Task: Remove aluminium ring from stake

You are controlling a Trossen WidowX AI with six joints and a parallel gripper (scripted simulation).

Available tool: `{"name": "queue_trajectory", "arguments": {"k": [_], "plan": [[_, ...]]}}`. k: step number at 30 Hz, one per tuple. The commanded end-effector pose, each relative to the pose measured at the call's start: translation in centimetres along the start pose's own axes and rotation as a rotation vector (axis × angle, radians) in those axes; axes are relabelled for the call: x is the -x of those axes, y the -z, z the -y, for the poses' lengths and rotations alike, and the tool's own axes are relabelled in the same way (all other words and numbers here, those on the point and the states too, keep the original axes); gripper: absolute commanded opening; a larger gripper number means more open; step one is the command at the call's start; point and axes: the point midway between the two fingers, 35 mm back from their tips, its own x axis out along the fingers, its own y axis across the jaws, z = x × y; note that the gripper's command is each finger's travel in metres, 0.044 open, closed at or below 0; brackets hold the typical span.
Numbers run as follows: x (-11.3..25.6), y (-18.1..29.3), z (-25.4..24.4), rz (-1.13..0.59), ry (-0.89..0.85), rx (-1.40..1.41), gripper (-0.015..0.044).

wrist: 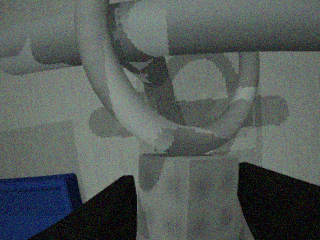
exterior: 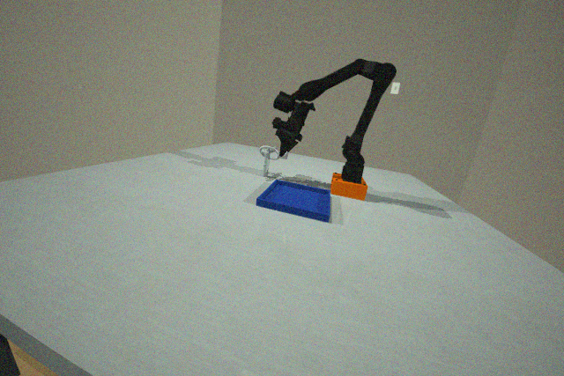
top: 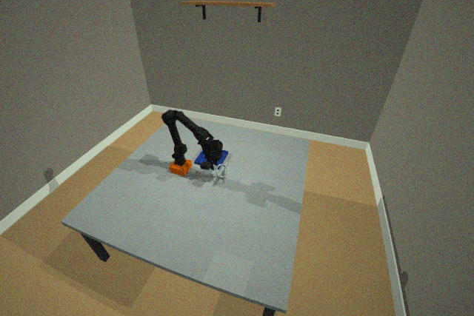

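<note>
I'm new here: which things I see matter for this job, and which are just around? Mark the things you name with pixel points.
Part of the job:
- ring (top: 227,170) (exterior: 262,147) (wrist: 137,125)
- stake (exterior: 265,167)
- blue tray (top: 200,159) (exterior: 291,212) (wrist: 35,210)
- end effector (exterior: 282,154) (wrist: 186,180), shut on the ring's tab

Just around:
- wall shelf (top: 229,3)
- power outlet (top: 278,112) (exterior: 395,88)

Bare lab-like room: robot arm (top: 187,123) (exterior: 332,78) on a table (top: 172,224) (exterior: 282,281).

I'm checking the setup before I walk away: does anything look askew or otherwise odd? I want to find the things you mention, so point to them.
Nothing looks spilled or damaged. The aluminium ring (top: 227,170) (exterior: 261,153) (wrist: 132,117) is tilted at the top of the steel stake (exterior: 265,168), near its cross-bar (wrist: 240,27), but the gripper (exterior: 282,154) (wrist: 186,180) is shut on its tab (wrist: 187,200), so that seems part of the removal.
</note>
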Motion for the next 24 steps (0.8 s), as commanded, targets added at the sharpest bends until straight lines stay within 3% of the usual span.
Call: {"name": "queue_trajectory", "arguments": {"k": [1,24], "plan": [[-0.1,0.1,0.4,0.000,-0.031,-0.005,0.0000],[0.1,0.2,3.3,0.021,-0.166,-0.040,0.0000]]}}
